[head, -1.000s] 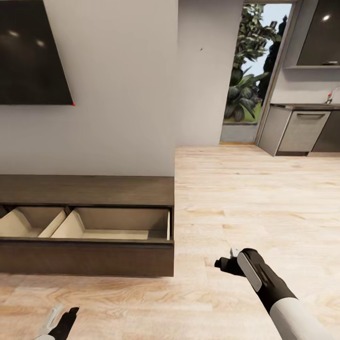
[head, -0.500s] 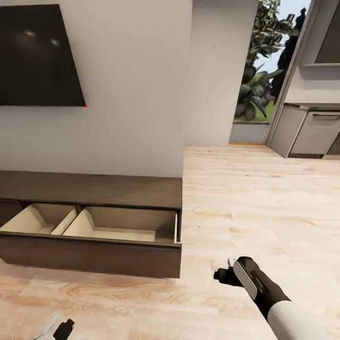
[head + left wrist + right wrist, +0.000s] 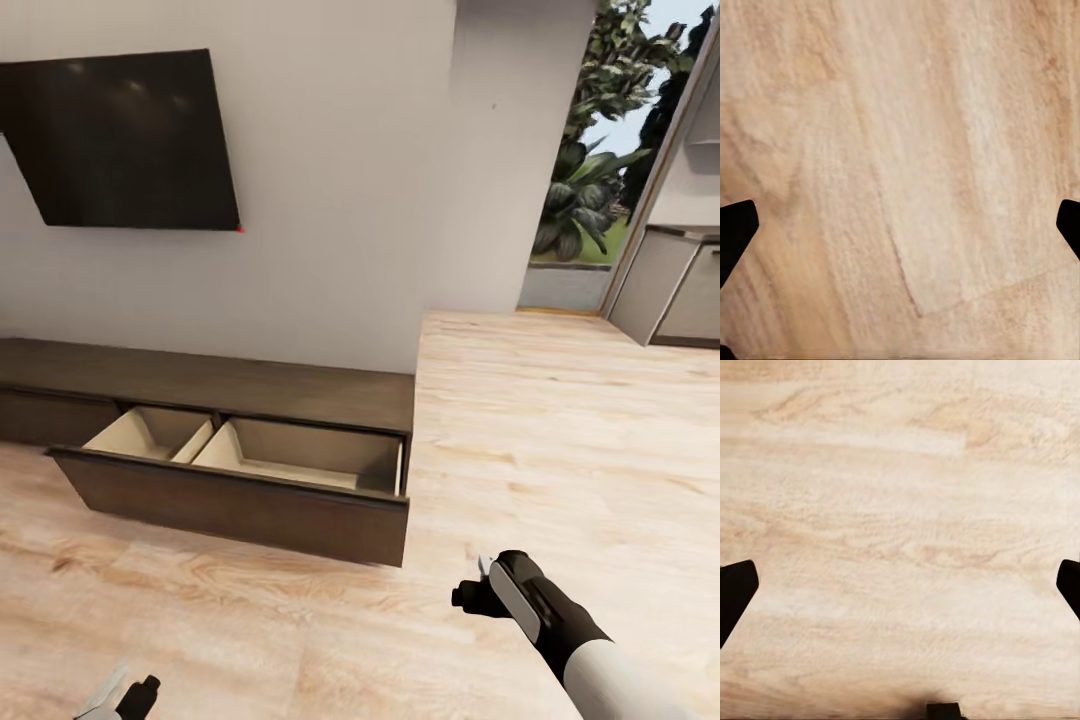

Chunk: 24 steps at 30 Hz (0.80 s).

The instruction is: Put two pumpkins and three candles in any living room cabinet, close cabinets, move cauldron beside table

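The view has swung left along the long, low dark-brown wooden cabinet (image 3: pixel 210 378), its pale drawer open and empty. Left gripper (image 3: pixel 900 225) and right gripper (image 3: pixel 900 585) hang wide apart over the floor, holding nothing; fetching likely remains.

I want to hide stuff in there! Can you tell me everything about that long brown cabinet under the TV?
The cabinet is a long, low unit of dark brown wood, set against the white wall below the black TV. Its fronts are flat, with no handles. One wide drawer is pulled out over the wooden floor. Inside it is pale wood, split by a divider into two compartments; nothing shows in the parts that can be seen. Nothing rests on its top, and neither hand touches it.
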### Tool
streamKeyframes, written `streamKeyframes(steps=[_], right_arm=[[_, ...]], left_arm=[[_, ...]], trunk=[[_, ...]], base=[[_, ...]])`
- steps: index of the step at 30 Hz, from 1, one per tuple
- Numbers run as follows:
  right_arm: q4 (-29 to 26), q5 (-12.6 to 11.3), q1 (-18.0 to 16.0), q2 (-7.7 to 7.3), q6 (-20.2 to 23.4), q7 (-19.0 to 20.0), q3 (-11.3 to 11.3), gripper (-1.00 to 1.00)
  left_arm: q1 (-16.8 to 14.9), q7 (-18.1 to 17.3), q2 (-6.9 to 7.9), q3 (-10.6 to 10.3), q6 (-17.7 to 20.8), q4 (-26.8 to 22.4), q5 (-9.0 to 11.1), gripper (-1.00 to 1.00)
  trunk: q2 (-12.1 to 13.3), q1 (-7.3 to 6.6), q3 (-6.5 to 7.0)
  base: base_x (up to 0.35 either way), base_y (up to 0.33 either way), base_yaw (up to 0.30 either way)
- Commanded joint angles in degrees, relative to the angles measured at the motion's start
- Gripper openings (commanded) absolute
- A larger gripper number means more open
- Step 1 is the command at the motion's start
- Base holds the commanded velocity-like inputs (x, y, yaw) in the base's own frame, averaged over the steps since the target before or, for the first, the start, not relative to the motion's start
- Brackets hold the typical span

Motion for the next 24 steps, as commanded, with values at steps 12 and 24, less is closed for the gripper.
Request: streamKeyframes(steps=[12, 24], right_arm=[[0.0, -0.6, 0.0, -0.09, 0.2, -0.5, 1.1, 1.00], [0.0, -0.6, 0.0, 0.15, 0.2, -0.4, 3.2, 1.00]], left_arm=[[-0.1, 0.1, -1.20, -0.5, 0.0, 0.1, 0.3, 1.00], [-0.1, -0.3, -1.79, -0.5, 0.0, 0.1, 0.3, 1.00]], trunk=[[4.8, -2.68, 2.11], [9.6, -5.32, 4.27]], base=[[-0.153, 0.000, 0.278], [-0.001, 0.000, 0.278]])
